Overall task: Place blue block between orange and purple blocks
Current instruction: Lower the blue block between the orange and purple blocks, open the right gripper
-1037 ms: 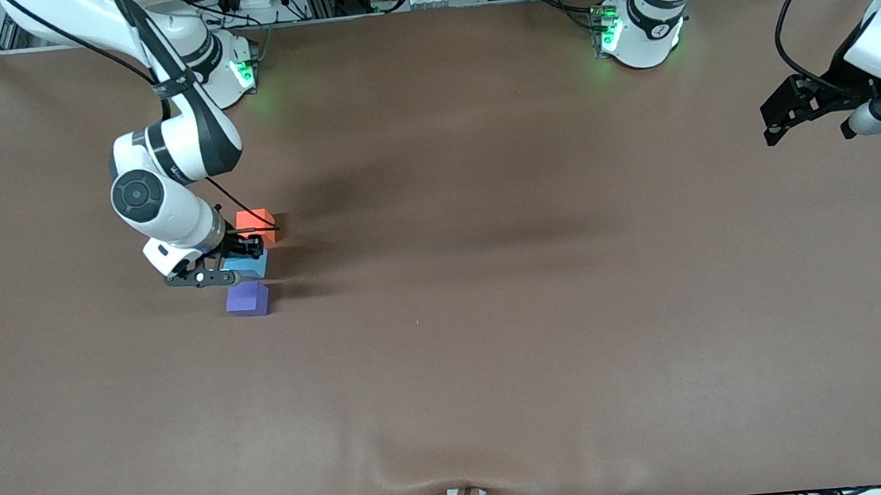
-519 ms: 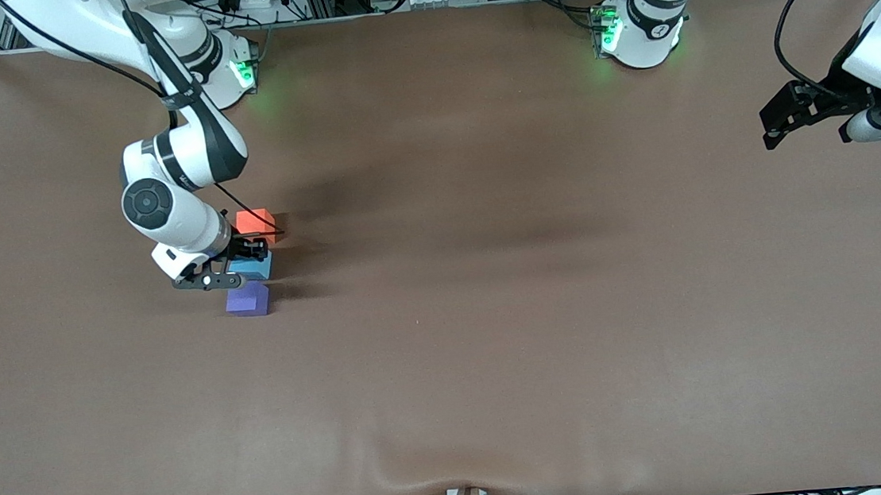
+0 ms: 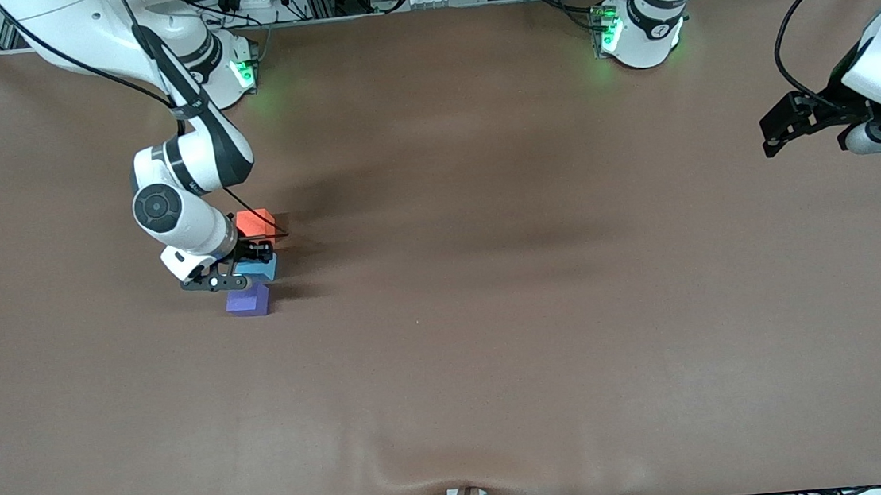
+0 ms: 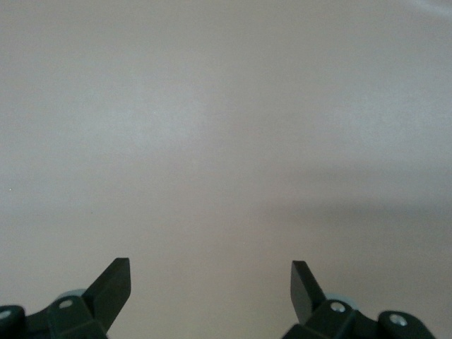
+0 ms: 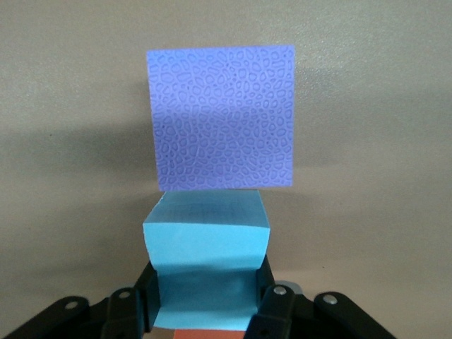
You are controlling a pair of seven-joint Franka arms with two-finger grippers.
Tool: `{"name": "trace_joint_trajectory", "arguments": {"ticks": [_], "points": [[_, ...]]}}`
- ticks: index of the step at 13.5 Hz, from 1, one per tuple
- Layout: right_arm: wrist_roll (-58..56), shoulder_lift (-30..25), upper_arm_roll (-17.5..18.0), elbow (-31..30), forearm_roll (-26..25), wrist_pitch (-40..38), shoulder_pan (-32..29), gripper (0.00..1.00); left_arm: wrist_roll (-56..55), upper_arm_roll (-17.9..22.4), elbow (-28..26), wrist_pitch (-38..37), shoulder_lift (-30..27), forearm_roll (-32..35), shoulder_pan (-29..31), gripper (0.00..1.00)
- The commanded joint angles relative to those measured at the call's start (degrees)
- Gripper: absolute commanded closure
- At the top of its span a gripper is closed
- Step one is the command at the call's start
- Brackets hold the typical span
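My right gripper point(image 3: 244, 268) is shut on the blue block point(image 3: 264, 270), which it holds low between the orange block point(image 3: 255, 222) and the purple block point(image 3: 248, 302). The three cubes stand in a short row at the right arm's end of the table. In the right wrist view the gripper point(image 5: 208, 282) squeezes the blue block point(image 5: 206, 236), with the purple block point(image 5: 221, 116) just past it and a sliver of the orange block point(image 5: 205, 334) under it. I cannot tell whether the blue block touches the table. My left gripper point(image 3: 775, 135) is open and empty, and it waits over the left arm's end of the table.
The brown table cover point(image 3: 494, 314) is bare apart from the three cubes. The left wrist view shows only bare cover point(image 4: 226, 141) between the left gripper's spread fingers point(image 4: 113, 286). The arm bases and cables stand along the table edge farthest from the front camera.
My right gripper has moved down with the blue block, bringing it lower between the orange and purple blocks. The left arm has drifted slightly.
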Motion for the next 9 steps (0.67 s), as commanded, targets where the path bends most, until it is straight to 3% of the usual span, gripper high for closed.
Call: {"name": "trace_joint_trajectory", "arguments": {"ticks": [1,6,7,8,9], "points": [[-1.4,0.13,0.53,-1.27,0.6,1.61,-1.21,0.69,0.18,-0.14,1.41,0.02,0.37,0.2,0.22,0.0],[-4.64,0.3,-0.7,-1.27,0.6,1.7,-2.0,0.66,0.18,-0.14,0.98,0.82,0.28,0.2,0.13,0.0],[-4.65,0.48,-0.7,-1.27,0.6,1.7,-2.0,0.36,0.09,-0.14,0.89,0.73,0.28,0.2,0.13,0.0],[-4.39,0.57,-0.7,-1.18,0.6,1.61,-2.0,0.0,0.0,-0.22,0.89,0.73,0.36,0.2,0.05,0.0],[-4.13,0.57,-0.7,-1.1,1.04,1.44,-2.0,0.0,-0.26,-0.14,0.89,0.64,0.37,0.2,0.05,0.0]]}}
